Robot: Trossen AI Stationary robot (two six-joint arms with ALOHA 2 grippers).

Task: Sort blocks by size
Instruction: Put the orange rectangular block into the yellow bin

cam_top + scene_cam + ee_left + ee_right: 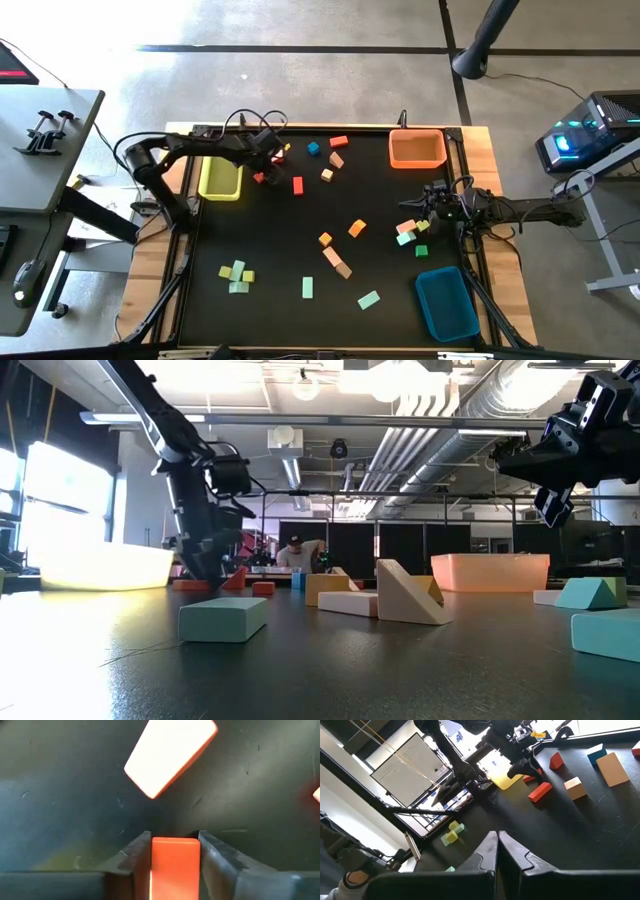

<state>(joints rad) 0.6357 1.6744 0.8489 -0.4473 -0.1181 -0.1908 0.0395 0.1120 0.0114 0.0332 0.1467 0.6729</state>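
No readable writing or labels on anything. Three bins on the black counter [280, 230]: yellow bin [220, 180] at the far left, orange bin [417, 149] at the far right, blue bin [447, 304] at the near right. All three look empty from the high view.

Left gripper [262, 172] is down at the counter just beside the yellow bin, fingers [135, 857] clamped on a red block [174, 865]; another red block [170, 752] lies just ahead of it on the counter.

Right gripper [436, 203] is raised above the counter between the orange and blue bins, fingers [487, 855] pressed together, holding nothing.

The blocks are scattered loose on the counter: a few near the far edge [332, 160], a cluster near the right gripper [408, 232], a yellow-green group [236, 273] near the front left, tan and orange ones [337, 260] mid-counter.
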